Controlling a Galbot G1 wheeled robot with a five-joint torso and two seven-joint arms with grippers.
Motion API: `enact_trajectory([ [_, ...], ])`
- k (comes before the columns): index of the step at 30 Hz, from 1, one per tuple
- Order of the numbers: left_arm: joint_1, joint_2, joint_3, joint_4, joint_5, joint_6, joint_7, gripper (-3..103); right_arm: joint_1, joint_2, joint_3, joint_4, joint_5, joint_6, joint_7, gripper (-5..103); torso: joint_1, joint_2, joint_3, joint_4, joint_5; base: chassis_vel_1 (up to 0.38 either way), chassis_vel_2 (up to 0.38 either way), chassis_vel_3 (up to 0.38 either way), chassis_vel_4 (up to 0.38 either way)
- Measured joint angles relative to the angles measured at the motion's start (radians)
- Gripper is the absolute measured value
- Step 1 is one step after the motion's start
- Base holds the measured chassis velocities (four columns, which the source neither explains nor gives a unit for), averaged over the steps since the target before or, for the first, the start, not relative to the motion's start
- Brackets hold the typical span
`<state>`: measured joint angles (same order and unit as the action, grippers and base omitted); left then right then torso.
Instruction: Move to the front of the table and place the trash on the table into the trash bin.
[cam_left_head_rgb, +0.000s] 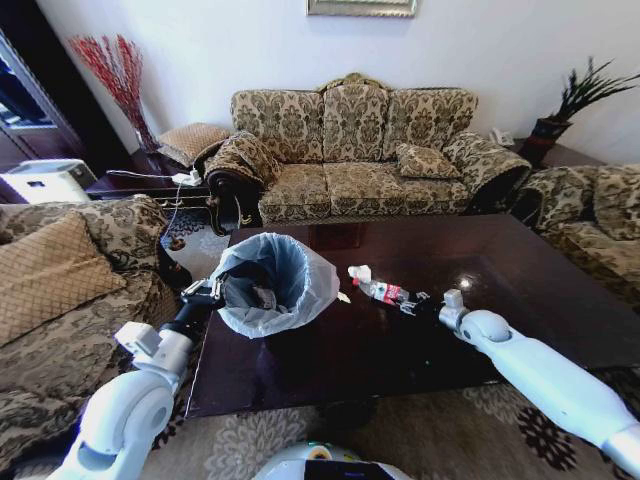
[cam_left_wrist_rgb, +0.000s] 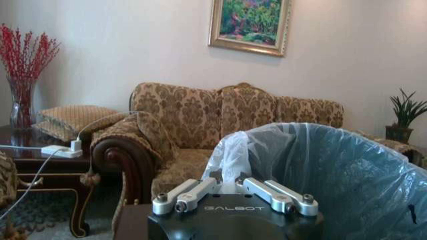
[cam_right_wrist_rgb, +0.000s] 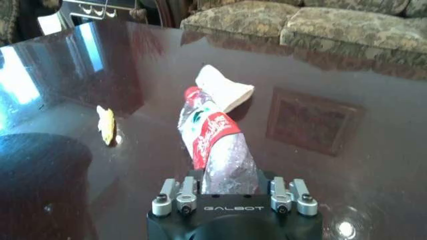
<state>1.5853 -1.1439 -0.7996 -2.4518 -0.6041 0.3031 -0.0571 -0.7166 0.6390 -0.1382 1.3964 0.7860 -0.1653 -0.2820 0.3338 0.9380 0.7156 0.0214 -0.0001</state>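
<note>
the robot stands at the near long edge of the table, a dark glossy reddish-brown slab with a patterned sofa behind it and more upholstered seats on both sides. the trash bin sits on the tabletop near the robot's left corner, its pale bluish bag puffed out wide over the rim. the left gripper is right at the bin's near-left side, its fingers closed onto the edge of the bag; in the left wrist view the left gripper has a fold of white plastic gathered up between its fingers, with the trash bin bulging just beyond. the right arm reaches in from the robot's right across the table, and the right gripper has its jaws still closing on the clear plastic bottle, which lies flat on the wood a little to the right of the bin. from the right wrist view the bottle runs straight out from between the fingers of the right gripper, red label wrapped round its middle, its far end touching a crumpled white tissue. that tissue rests on the table between bottle and bin. a small yellowish scrap lies on the glossy surface apart from the bottle, nearer the bin; in the head view the scrap sits just beside the bag's bulge.
</note>
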Motion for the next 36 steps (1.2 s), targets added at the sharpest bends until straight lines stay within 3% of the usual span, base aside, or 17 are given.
enact_trajectory([
  [8, -0.002, -0.007, 0.003, 0.001, 0.0, -0.002, 0.0, 3, -0.026, 0.013, 0.021, 0.092, 0.036, -0.013, 0.085, 30, 0.0, 0.0, 0.0, 0.0001, 0.0, 0.0, 0.0, 0.0, 0.0],
  [10, -0.002, -0.007, 0.003, 0.001, 0.0, -0.002, 0.0, 3, -0.029, 0.013, 0.025, 0.099, 0.038, -0.013, 0.09, 30, 0.0, 0.0, 0.0, 0.0001, 0.0, 0.0, 0.0, 0.0, 0.0],
  [15, 0.002, -0.011, -0.001, 0.0, 0.001, -0.003, 0.0, 3, -0.064, 0.018, 0.109, 0.209, 0.062, -0.01, 0.151, 18, 0.0, 0.0, 0.0, -0.0004, 0.0004, 0.0, 0.0, 0.0, 0.0],
  [17, 0.008, -0.016, -0.002, -0.001, 0.003, -0.003, 0.001, 3, -0.054, 0.019, 0.17, 0.324, 0.1, -0.008, 0.221, 17, 0.0, 0.0, 0.0, -0.0001, -0.0001, 0.0, 0.0, 0.0, 0.0],
  [23, 0.0, -0.01, 0.01, 0.002, 0.01, 0.007, -0.003, 3, 0.037, -0.004, 0.219, 0.511, 0.141, -0.006, 0.272, 16, 0.0, 0.0, 0.0, 0.0, -0.0005, 0.0, 0.0, 0.0, 0.0],
  [27, -0.005, 0.01, 0.018, 0.005, 0.01, 0.033, -0.005, 3, 0.224, -0.024, 0.159, 0.764, 0.368, -0.084, 0.398, 16, 0.0, 0.0, 0.0, 0.0001, -0.0002, 0.0, 0.0, 0.0, 0.0],
  [31, -0.011, 0.025, 0.024, 0.005, 0.007, 0.046, -0.006, 3, 0.284, -0.032, 0.097, 0.896, 0.446, -0.131, 0.405, 16, 0.0, 0.0, 0.0, 0.0003, -0.0006, 0.0, 0.0, 0.0, 0.0],
  [36, -0.001, 0.047, 0.03, -0.007, 0.004, 0.059, -0.005, 3, 0.302, -0.057, -0.015, 0.984, 0.442, -0.178, 0.364, 16, 0.0, 0.0, 0.0, -0.0005, 0.0003, 0.0, 0.0, 0.0, 0.0],
])
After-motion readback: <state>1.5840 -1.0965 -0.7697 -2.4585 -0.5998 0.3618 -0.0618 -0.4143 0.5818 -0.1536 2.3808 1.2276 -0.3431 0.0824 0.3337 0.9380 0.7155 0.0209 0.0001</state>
